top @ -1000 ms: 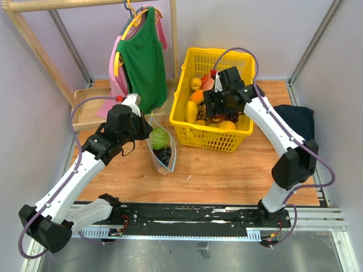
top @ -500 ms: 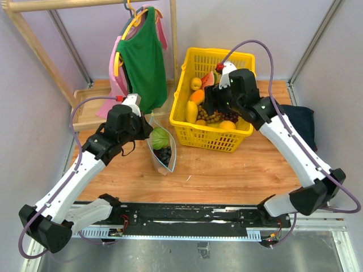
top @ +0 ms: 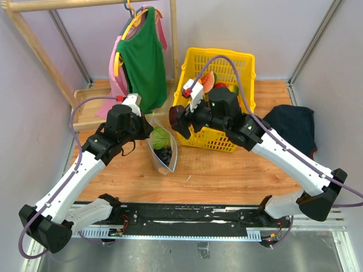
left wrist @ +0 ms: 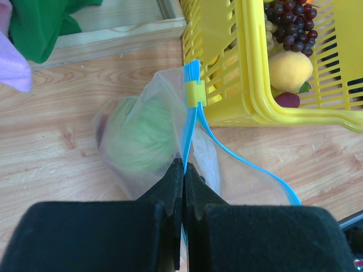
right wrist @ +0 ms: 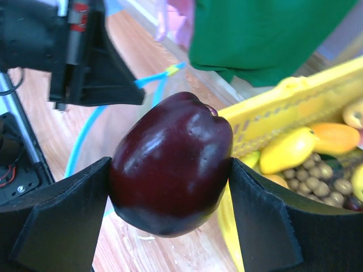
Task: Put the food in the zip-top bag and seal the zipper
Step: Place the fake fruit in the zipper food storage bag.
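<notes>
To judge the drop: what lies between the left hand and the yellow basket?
The zip-top bag, green cabbage inside (left wrist view); the top view adds the right hand above, holding a dark purple fruit.

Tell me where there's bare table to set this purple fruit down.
Bare wood lies in front of the yellow basket and zip-top bag, toward the arm bases, left of the dark cloth. Crowded: the gap between bag and basket.

Pale lilac walls [top: 22, 141] enclose a wooden tabletop [top: 227, 175] and wooden clothes rail [top: 68, 5]
</notes>
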